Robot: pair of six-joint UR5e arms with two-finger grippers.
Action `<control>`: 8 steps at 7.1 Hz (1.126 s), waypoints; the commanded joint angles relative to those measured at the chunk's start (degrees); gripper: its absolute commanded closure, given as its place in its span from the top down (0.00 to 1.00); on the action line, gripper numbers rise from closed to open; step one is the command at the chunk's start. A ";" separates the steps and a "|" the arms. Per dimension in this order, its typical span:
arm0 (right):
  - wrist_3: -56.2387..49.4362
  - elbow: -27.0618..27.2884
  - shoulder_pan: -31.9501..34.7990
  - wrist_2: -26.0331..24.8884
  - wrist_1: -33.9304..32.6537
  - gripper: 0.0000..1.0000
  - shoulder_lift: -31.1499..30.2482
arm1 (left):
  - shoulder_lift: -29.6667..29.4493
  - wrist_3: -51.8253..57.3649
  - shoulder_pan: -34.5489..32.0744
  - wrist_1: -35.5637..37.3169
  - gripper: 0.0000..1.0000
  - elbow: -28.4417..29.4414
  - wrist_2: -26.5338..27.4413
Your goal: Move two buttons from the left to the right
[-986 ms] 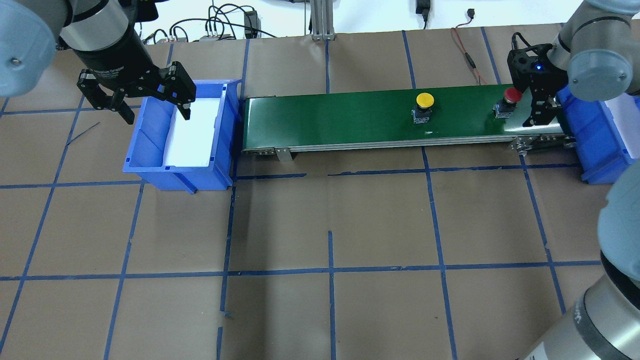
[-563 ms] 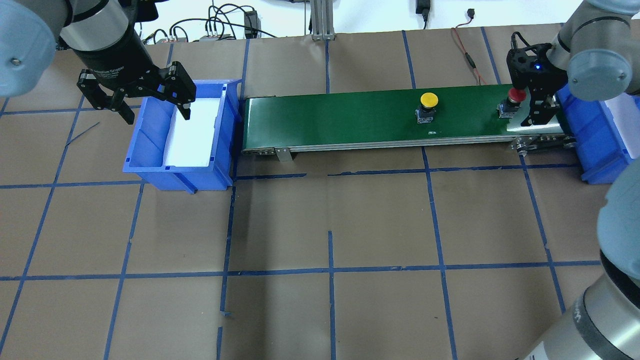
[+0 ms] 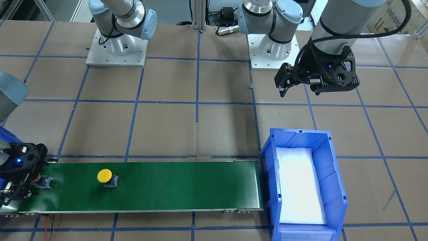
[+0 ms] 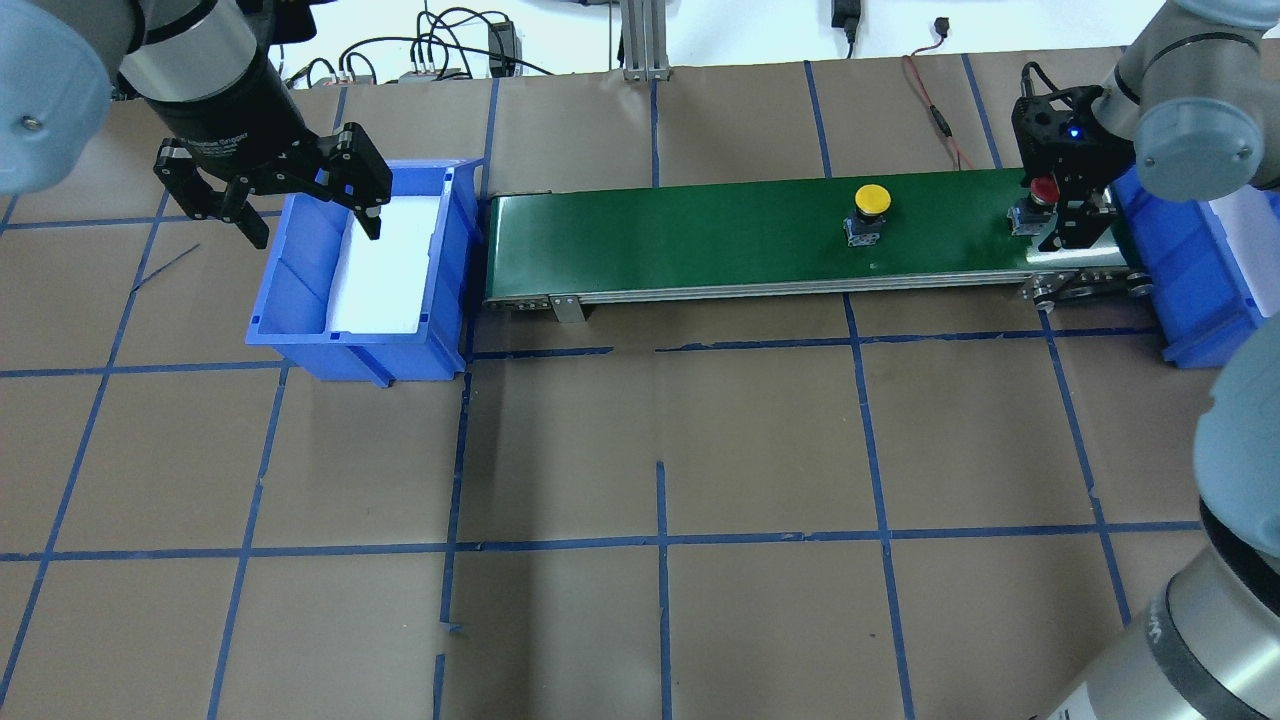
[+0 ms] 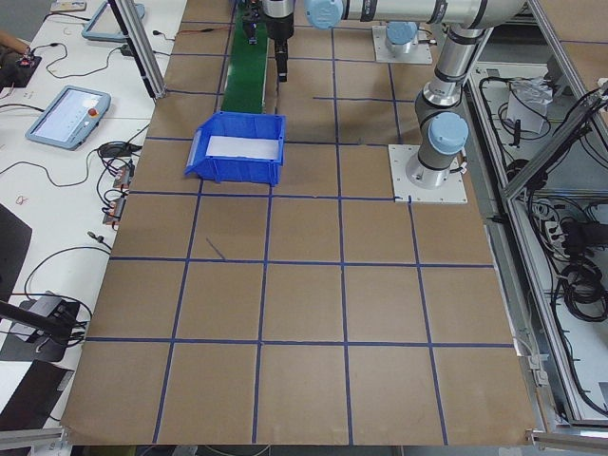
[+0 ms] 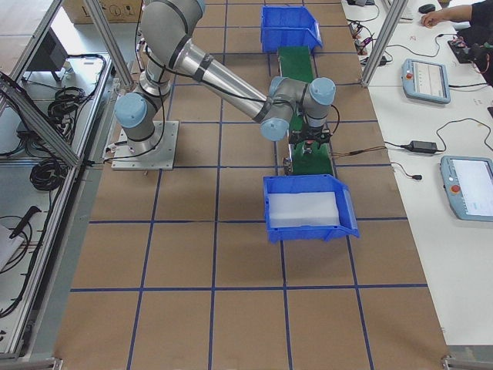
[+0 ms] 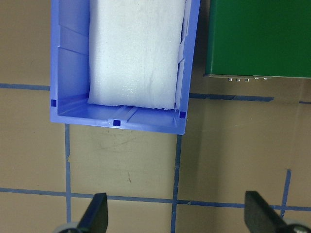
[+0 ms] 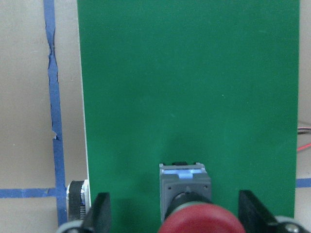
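The red button (image 4: 1043,190) stands near the right end of the green conveyor belt (image 4: 680,235). My right gripper (image 4: 1058,215) is open and straddles it. In the right wrist view the red button (image 8: 201,221) sits between the two fingers (image 8: 99,213) with gaps on both sides. The yellow button (image 4: 872,198) stands upright on the belt, well to the left of the red one, and also shows in the front view (image 3: 104,175). My left gripper (image 4: 312,215) is open and empty, hovering over the left blue bin (image 4: 300,340).
The left blue bin holds a white foam pad (image 7: 136,53). A second blue bin (image 4: 1190,270) stands just past the belt's right end. Cables (image 4: 440,50) lie along the far table edge. Blue tape lines grid the brown table.
Both buttons have ridden rightward along the belt. The red button has come in between my right gripper's fingers, and that gripper shifted slightly. The left arm has not moved.
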 commanded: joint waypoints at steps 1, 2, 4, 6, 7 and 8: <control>-0.06 -0.05 0.00 -0.14 -0.06 0.38 -0.03 | -0.02 0.00 0.00 0.00 1.00 0.00 0.00; -0.06 -0.05 0.00 -0.41 -0.06 0.18 -0.03 | -0.02 0.00 0.00 0.00 1.00 0.00 0.00; -0.93 -1.53 -0.17 -1.11 0.20 0.08 -0.72 | -0.02 0.00 0.00 0.00 1.00 0.00 0.00; -5.82 -9.06 -5.41 -0.94 7.36 0.08 -2.92 | -0.02 0.00 0.00 0.00 1.00 0.00 0.00; -8.73 -12.06 -9.80 -0.15 11.32 0.08 -3.28 | -0.02 0.00 0.00 0.00 1.00 0.00 0.00; -16.94 -12.96 -13.50 1.60 11.10 0.08 -2.58 | -0.02 0.00 0.00 0.00 1.00 0.00 0.00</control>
